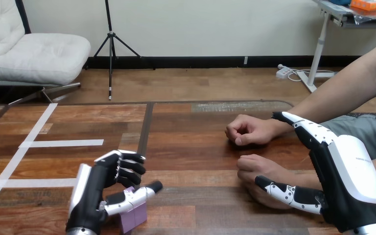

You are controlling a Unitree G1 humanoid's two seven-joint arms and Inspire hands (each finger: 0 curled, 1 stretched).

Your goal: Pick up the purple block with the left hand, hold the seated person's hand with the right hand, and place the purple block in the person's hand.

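Two of the person's hands rest on the table [191,147] at the head view's right, both loosely closed, so no palm is offered. The robot's right hand [347,181] reaches in there, spread wide. Its fingers run straight past the farther hand [249,130] and its thumb only overlaps the nearer hand [257,169] in view, gripping neither, probably bracketing one for a hold. At lower left, the left hand [98,191] holds fingers and thumb over the purple block [134,218], which seems to sit on the table, apparently opening to grasp it.
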